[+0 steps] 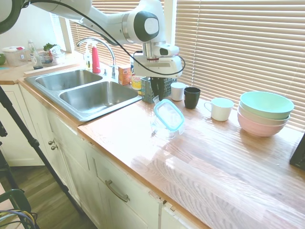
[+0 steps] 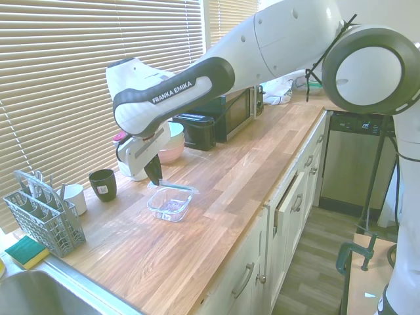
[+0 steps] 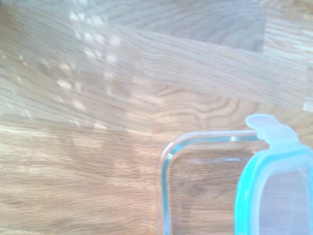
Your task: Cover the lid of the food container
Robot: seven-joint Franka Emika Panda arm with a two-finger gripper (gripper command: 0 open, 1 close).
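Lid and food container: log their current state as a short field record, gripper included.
lid: teal-rimmed, tilted, held above the container, offset from its opening
food container: clear glass dish, upright on the wooden counter, uncovered, looks empty
gripper: closed on the lid's edge
alignment: wrist view shows the lid covering only part of the dish
nearby: dark mug, white mug, stacked bowls
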